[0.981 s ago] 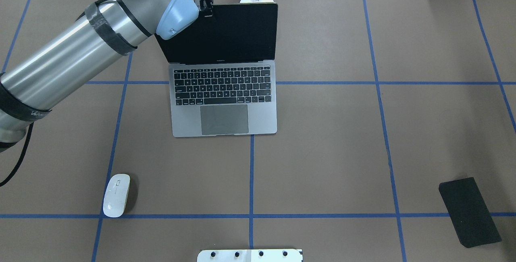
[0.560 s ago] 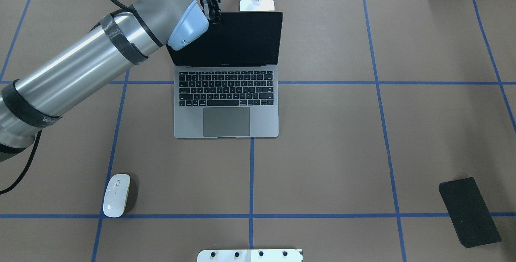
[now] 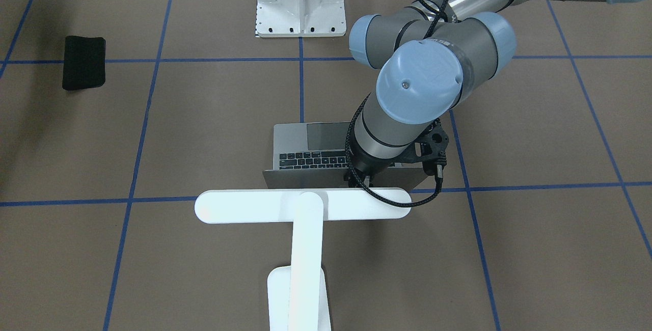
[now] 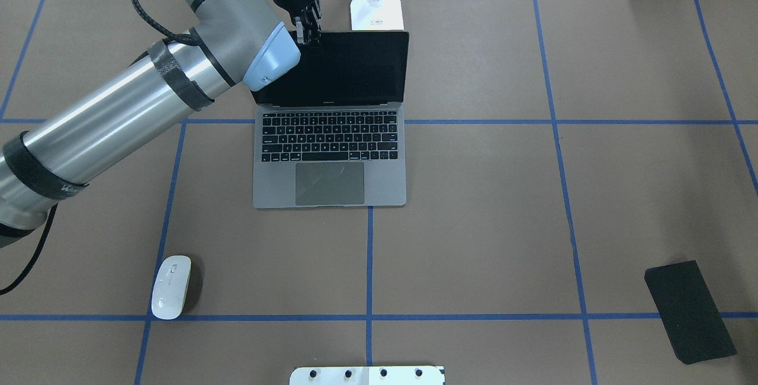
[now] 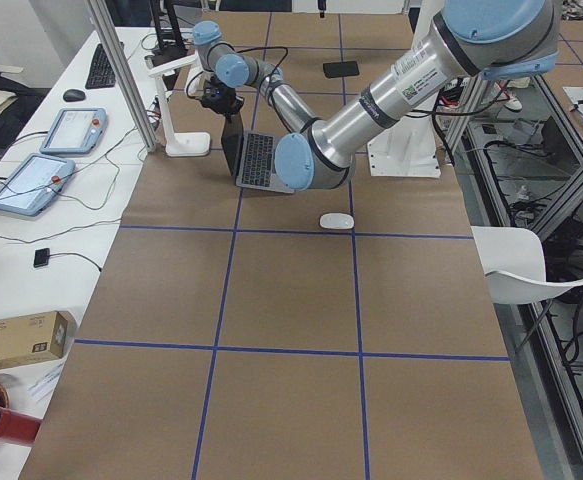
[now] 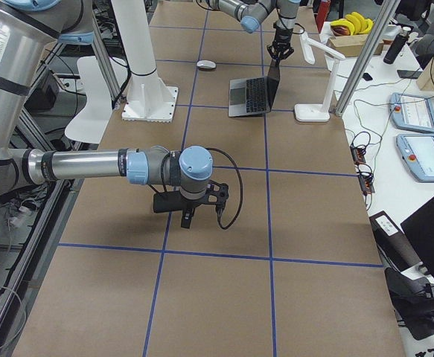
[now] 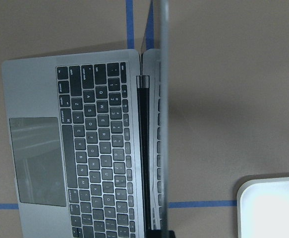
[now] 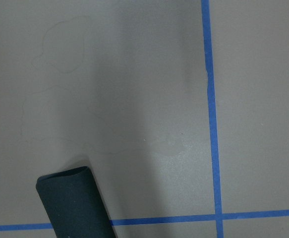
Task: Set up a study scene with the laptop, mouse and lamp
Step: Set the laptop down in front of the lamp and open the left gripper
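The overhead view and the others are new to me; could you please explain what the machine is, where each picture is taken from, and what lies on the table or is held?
Two robot arms work at a brown table. One camera looks down from above, one faces the robot, two watch from the table's ends, one rides on each wrist. The left end effector grips the open laptop by its screen's top edge. The lamp stands just behind it; the mouse, a black pouch and a white mount lie apart. The right end effector hangs near the pouch; it is open.
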### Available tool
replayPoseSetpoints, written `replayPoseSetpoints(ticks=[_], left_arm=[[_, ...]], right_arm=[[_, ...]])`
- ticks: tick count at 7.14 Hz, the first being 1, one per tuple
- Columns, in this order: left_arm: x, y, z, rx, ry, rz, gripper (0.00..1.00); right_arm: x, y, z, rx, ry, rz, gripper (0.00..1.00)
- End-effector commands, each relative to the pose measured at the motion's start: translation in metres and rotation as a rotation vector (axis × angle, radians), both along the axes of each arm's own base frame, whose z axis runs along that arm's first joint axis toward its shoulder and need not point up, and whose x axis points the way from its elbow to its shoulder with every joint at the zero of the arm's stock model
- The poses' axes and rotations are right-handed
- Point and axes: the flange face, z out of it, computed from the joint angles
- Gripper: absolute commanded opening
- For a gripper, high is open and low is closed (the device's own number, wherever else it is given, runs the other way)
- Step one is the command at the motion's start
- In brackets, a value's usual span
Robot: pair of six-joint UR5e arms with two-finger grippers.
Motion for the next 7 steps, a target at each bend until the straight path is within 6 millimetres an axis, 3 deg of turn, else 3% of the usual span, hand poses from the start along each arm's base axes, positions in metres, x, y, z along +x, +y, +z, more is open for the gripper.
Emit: replayPoseSetpoints(ticks=[1,2,3,4,7], left_arm=[[-0.002,0.001,0.0,0.017,0.011,0.001,0.22],[-0.003,0.003,-0.001,0.019,0.014,0.0,0.56],[-0.004,0.003,-0.002,0.022,0.015,0.001,0.83],[-0.004,0.003,-0.002,0.023,0.015,0.002,0.99],[-0.014,0.008,-0.017,0.049,0.032,-0.003,0.99]], right_arm=[[0.0,0.0,0.0,0.0,0.0,0.0,1.0],[0.0,0.0,0.0,-0.001,0.0,0.001,1.0],[0.0,0.0,0.0,0.0,0.0,0.0,1.0],[0.0,0.0,0.0,0.0,0.0,0.0,1.0],[0.0,0.0,0.0,0.0,0.0,0.0,1.0]])
